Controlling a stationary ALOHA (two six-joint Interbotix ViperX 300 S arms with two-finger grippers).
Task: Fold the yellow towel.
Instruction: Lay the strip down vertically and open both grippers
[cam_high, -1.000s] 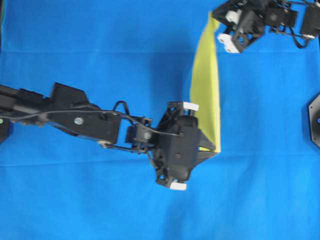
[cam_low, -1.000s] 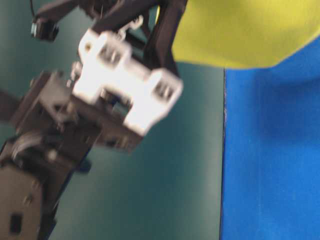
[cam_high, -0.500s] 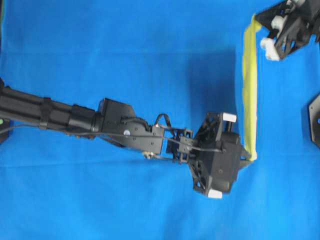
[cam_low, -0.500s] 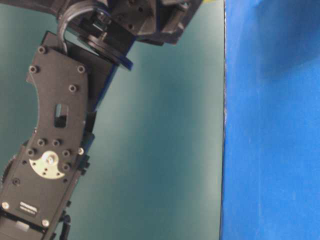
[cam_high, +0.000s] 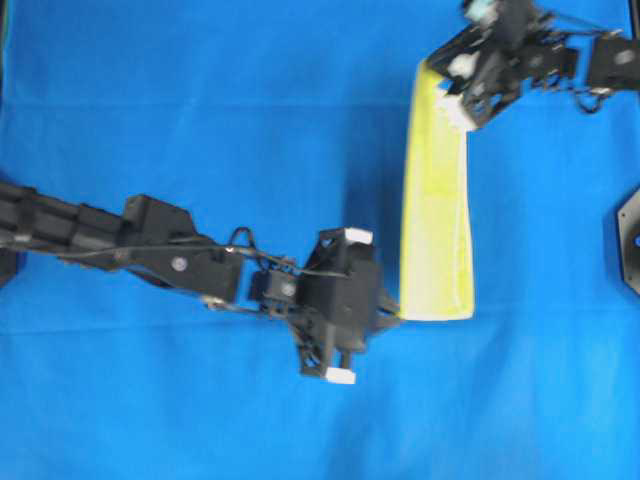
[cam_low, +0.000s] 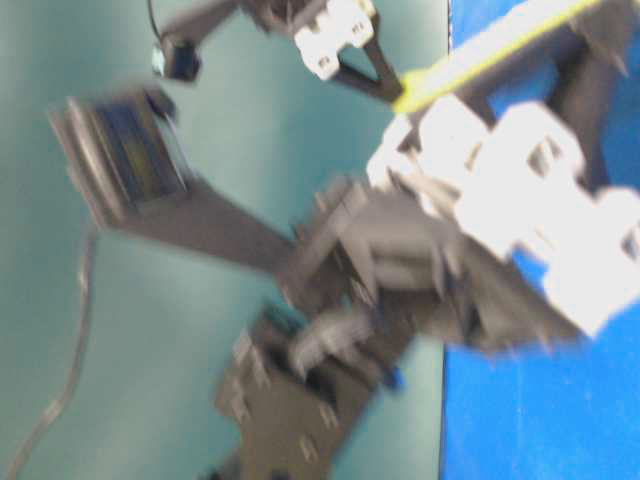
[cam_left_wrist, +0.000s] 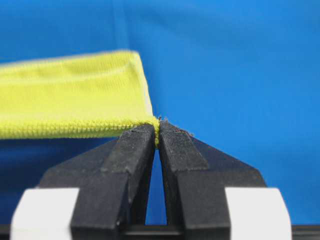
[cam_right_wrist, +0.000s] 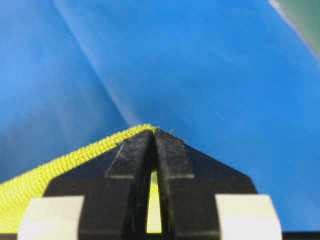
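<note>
My L gripper (cam_left_wrist: 158, 131) & R gripper (cam_right_wrist: 154, 137), both clamped on yellow towel (cam_high: 435, 235) corners, just swung it back, now wider between them—fold underway.

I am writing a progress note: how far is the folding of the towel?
Done: the towel shows as a narrow strip with layers stacked, so one fold seems made. In hand: the left gripper and right gripper each pinch a corner. Left: lay it flat on the blue cloth and let go.

bright even light, soft shadows on the blue cloth (cam_high: 200, 100); table-level view heavily motion-blurred, wrist views sharp up close.
</note>
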